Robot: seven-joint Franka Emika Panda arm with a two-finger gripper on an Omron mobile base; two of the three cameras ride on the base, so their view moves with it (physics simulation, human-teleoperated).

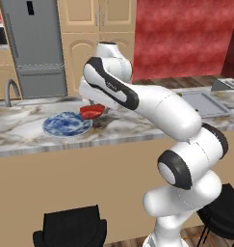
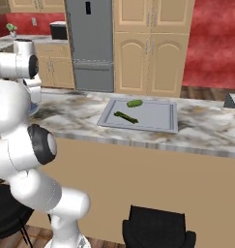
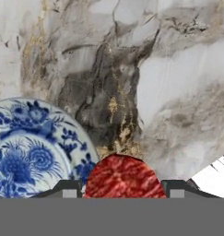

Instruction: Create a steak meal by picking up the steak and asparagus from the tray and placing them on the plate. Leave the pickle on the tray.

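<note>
The kitchen is evenly and brightly lit, with soft, diffuse light that has no clear single source. Shadows are faint: a dim patch lies under the plate (image 1: 66,124) on the marble counter (image 1: 22,140), and the tray (image 2: 160,119) shows only slight shading along its rim. The white arm (image 1: 157,108) carries smooth, gentle highlights without harsh glare. All three views are rendered at low resolution, so edges look soft and slightly pixelated. In the hand view the steak (image 3: 122,177) and counter veining appear blurred from closeness. No edge distortion is visible.
</note>
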